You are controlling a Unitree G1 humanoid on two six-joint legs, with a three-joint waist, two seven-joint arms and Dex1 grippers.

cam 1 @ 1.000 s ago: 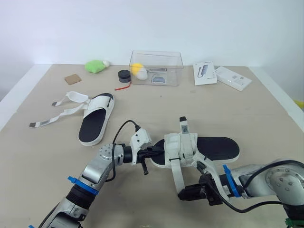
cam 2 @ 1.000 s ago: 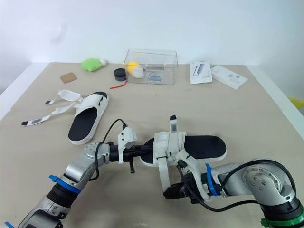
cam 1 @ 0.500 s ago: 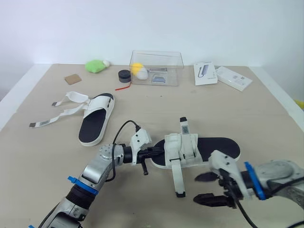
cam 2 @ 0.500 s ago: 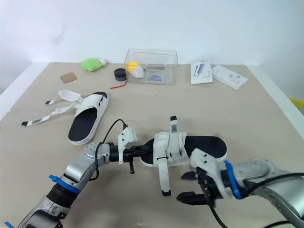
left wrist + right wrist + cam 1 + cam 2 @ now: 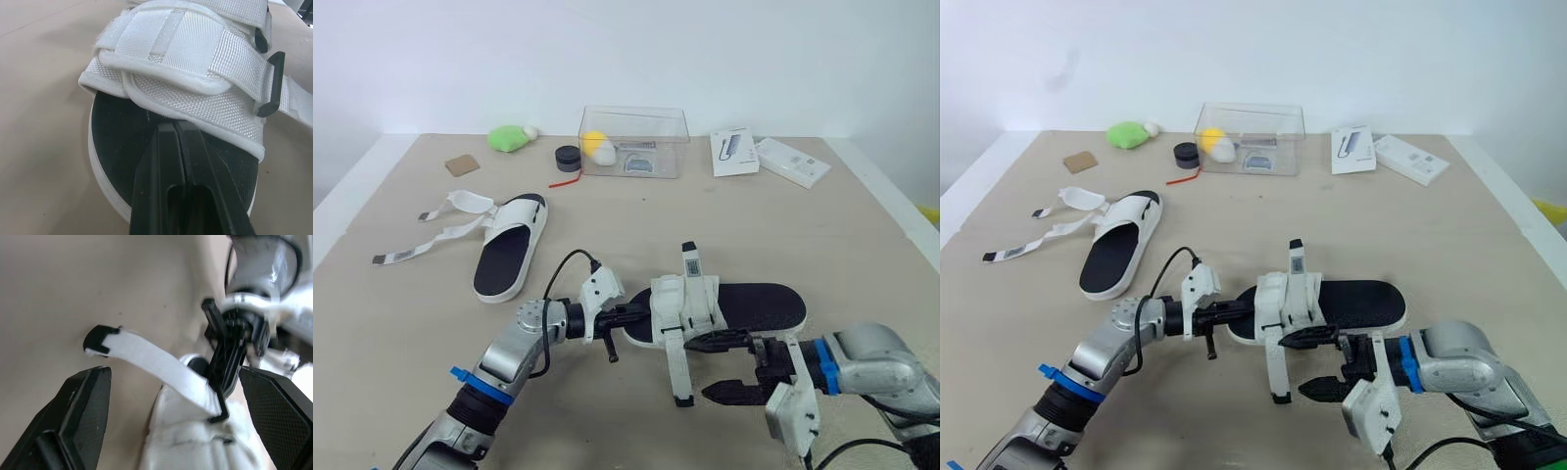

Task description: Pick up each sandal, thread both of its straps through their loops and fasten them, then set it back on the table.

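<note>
The near sandal (image 5: 744, 305), black-soled with white straps, lies on the table. Its long front strap (image 5: 675, 367) hangs loose toward me, its black tip (image 5: 682, 399) on the tabletop. My right gripper (image 5: 717, 367) is open just right of that strap, one finger above the tip and one level with it, touching nothing. In the right wrist view the strap (image 5: 156, 364) runs between the spread fingers (image 5: 80, 401). My left gripper (image 5: 628, 315) is shut, its tips lying on the sole's toe end (image 5: 122, 137). The second sandal (image 5: 507, 250) lies at the left with straps (image 5: 431, 230) unfastened.
At the back stand a clear box (image 5: 634, 140), a green plush (image 5: 509, 137), a black round piece (image 5: 569, 157), a brown square (image 5: 463, 164) and two white boxes (image 5: 734, 152) (image 5: 793, 162). A red cord (image 5: 564, 180) lies near the box.
My right gripper let go of the front strap's tip, opened wide, drew back to the right, then came in beside the strap. The left gripper and sandal stayed put.
</note>
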